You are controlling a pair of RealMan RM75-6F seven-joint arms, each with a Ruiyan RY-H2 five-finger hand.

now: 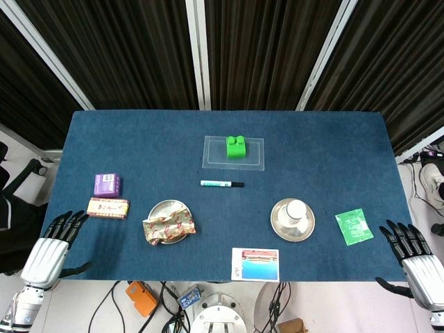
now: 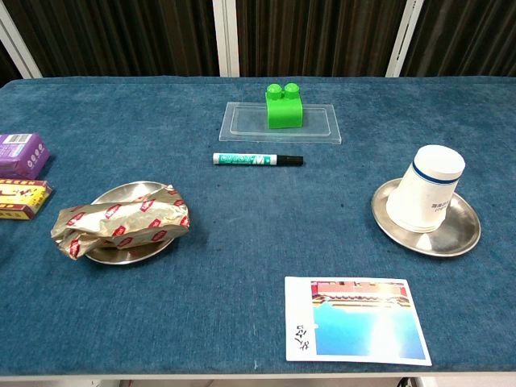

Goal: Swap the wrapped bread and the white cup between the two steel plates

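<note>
Head view. The blue surface (image 1: 139,149) carried two steel plates. The left plate (image 1: 168,210) held the wrapped bread (image 1: 168,227), which overhung the plate's near rim. The right plate (image 1: 292,220) held the white cup (image 1: 297,209), standing mouth down. Between and behind the plates lay a green-barrelled marker (image 1: 221,184), and further back a green block (image 1: 236,146) sat on a clear tray (image 1: 234,153). A picture card (image 1: 255,264) lay at the near edge, between the plates. A purple box (image 1: 108,184) and a red-and-yellow packet (image 1: 108,207) sat just beside each other, left of the bread. A green sachet (image 1: 354,226) lay right of the cup's plate. The left hand (image 1: 55,239) hovered at the near left corner, fingers spread, holding nothing, well apart from the bread. The right hand (image 1: 415,255) was at the near right corner, fingers likewise spread and empty, near the sachet but not touching it.

Chest view. Neither hand showed. The wrapped bread (image 2: 121,221) lay across the left plate (image 2: 129,195), its left end past the rim. The white cup (image 2: 426,188) was inverted on the right plate (image 2: 455,230), set towards the plate's left side, a dark band round its upper part. The marker (image 2: 257,160) lay in front of the clear tray (image 2: 322,129) with the green block (image 2: 283,106). The picture card (image 2: 356,319) lay nearest the camera. The purple box (image 2: 21,155) and the packet (image 2: 22,198) were cut by the left edge.
</note>
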